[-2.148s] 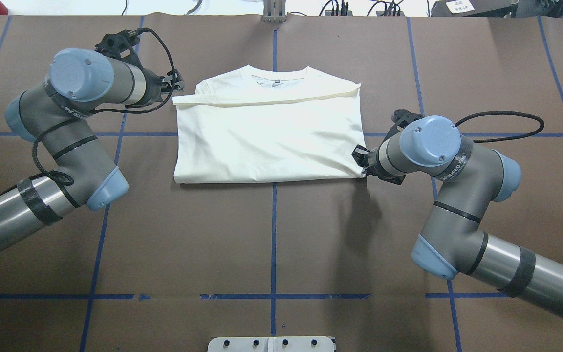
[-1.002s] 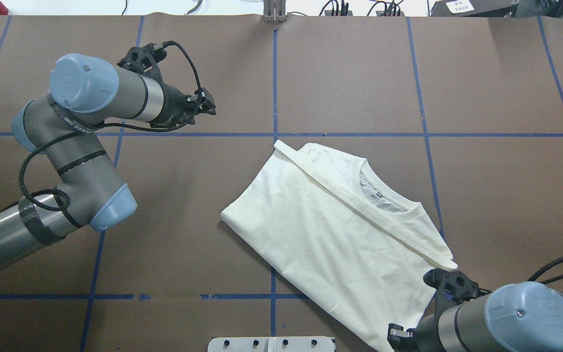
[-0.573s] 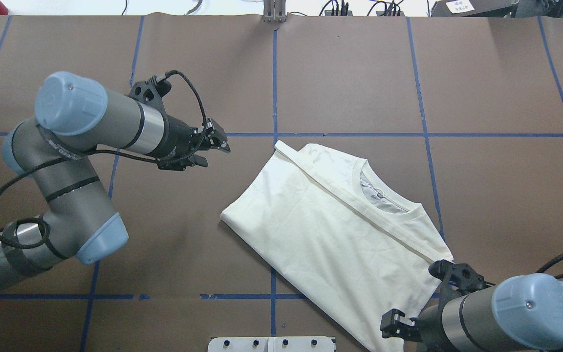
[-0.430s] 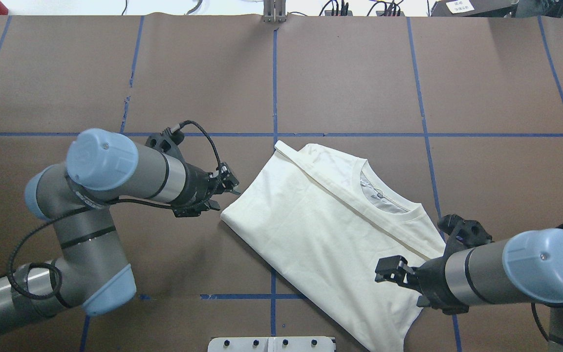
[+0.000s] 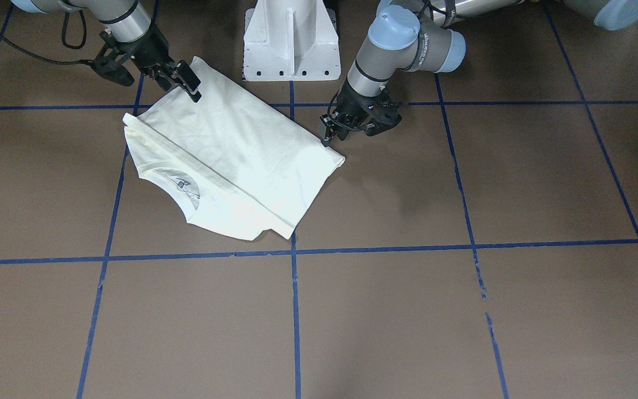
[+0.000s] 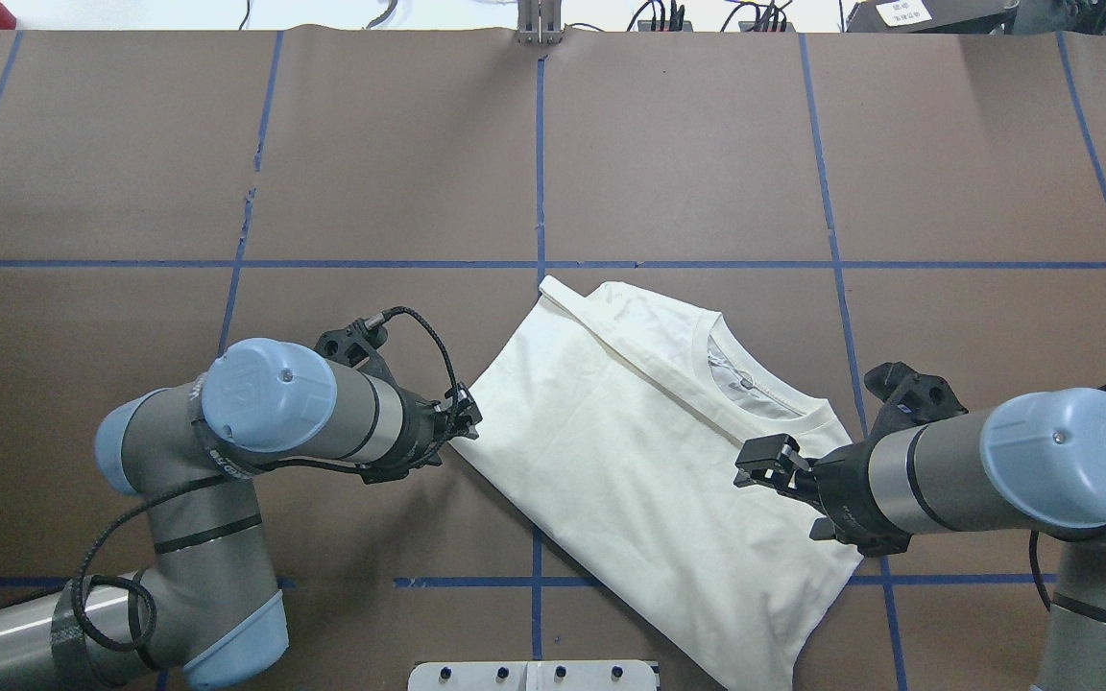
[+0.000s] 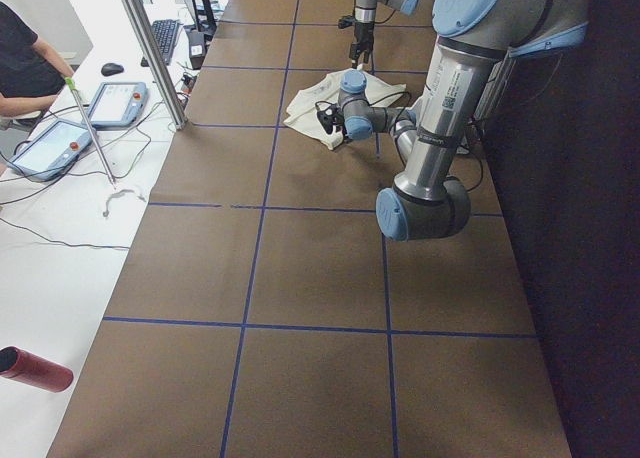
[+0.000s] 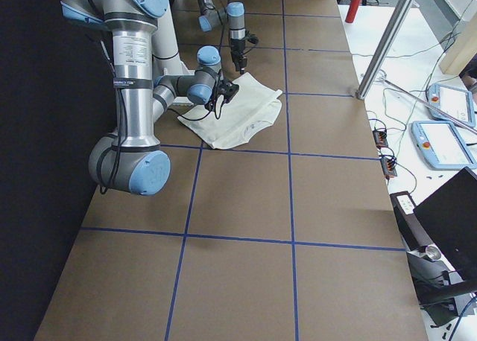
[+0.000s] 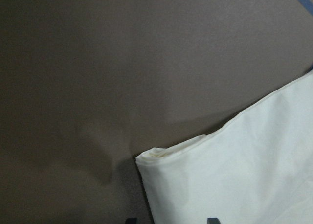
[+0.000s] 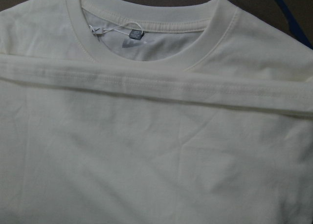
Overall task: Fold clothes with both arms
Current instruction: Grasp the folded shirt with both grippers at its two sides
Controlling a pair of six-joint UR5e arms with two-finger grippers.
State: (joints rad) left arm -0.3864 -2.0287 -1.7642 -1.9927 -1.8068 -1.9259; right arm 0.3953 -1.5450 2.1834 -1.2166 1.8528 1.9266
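Note:
The clothes, one cream shirt [image 6: 649, 480], lie folded and turned diagonally right of the table's middle, with the ribbed collar [image 6: 755, 384] facing up and to the far right. My left gripper [image 6: 465, 419] is low at the shirt's left corner, open. The left wrist view shows that corner [image 9: 166, 158] just ahead of the two fingertips. My right gripper [image 6: 766, 461] hovers open over the shirt's right part, just near of the collar [image 10: 146, 23], holding nothing. From the front, the left gripper [image 5: 325, 132] and right gripper [image 5: 190, 87] flank the shirt [image 5: 230, 149].
A white pedestal [image 5: 291, 39] stands at the robot's edge, just behind the shirt. Blue tape lines [image 6: 539, 144] grid the brown table. Beyond the far edge is a desk with tablets [image 7: 60, 143], a person [image 7: 20, 58] and a metal post [image 7: 150, 53].
The right gripper dragged the shirt from the far centre to the near right, turning it, let go and moved over it. The left arm swung in to the shirt's left corner.

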